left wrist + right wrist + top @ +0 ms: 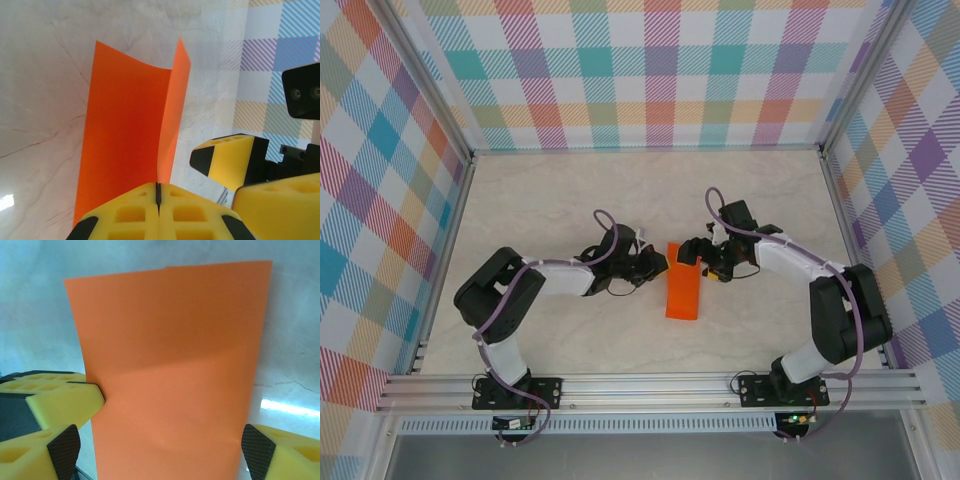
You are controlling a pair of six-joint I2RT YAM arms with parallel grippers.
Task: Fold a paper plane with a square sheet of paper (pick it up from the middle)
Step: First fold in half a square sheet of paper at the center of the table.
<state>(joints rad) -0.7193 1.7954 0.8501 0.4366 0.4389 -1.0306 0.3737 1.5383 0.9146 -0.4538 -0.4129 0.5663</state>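
Observation:
The square sheet of paper (683,292) is bright orange and folded into a narrow strip lying mid-table. In the left wrist view the paper (125,130) stands as a V, with one flap raised. My left gripper (158,192) is shut on the lower end of its crease, and from above this gripper (658,264) sits at the strip's left edge. My right gripper (692,254) is at the strip's far end. Seen from the right wrist, the right gripper (160,447) is open wide. One of its fingers (62,445) stands on each side of the paper (170,365). The paper plane is not formed.
The pale marble-look table (570,200) is boxed in by chequered walls (640,70) on three sides. An aluminium rail (650,385) with both arm bases runs along the near edge. The yellow fingers (227,160) of the right gripper hang close to the right of the left gripper.

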